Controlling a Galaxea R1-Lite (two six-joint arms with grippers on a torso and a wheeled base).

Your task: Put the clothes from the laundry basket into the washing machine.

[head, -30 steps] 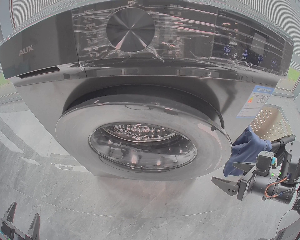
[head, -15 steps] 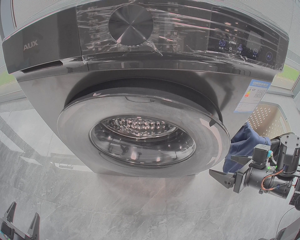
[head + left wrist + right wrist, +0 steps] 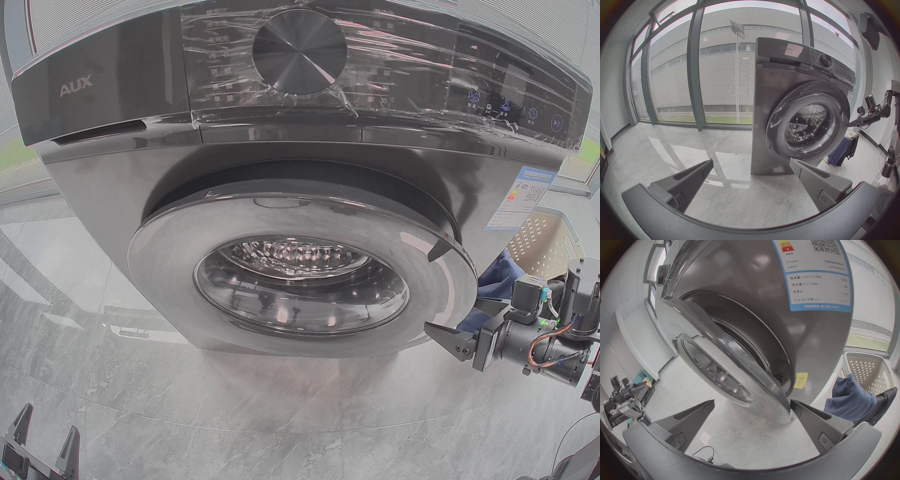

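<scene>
Right gripper (image 3: 461, 325): fingers spread, empty, level with the free edge of the door (image 3: 300, 215), which stands ajar. Contact cannot be confirmed. Blue clothes (image 3: 499, 280) hang over the basket (image 3: 545, 240) just behind this gripper, right of the washer (image 3: 106, 187). Left gripper (image 3: 45, 434): spread, empty, well apart. Judgement: right arm is nearer.

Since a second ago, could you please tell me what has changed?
The open right gripper has moved to the free edge of the door, its rim now between the jaws, not gripped. The head camera shifted as well. The door stays ajar, the left gripper stays low and open, the blue clothes stay on the laundry basket.
</scene>
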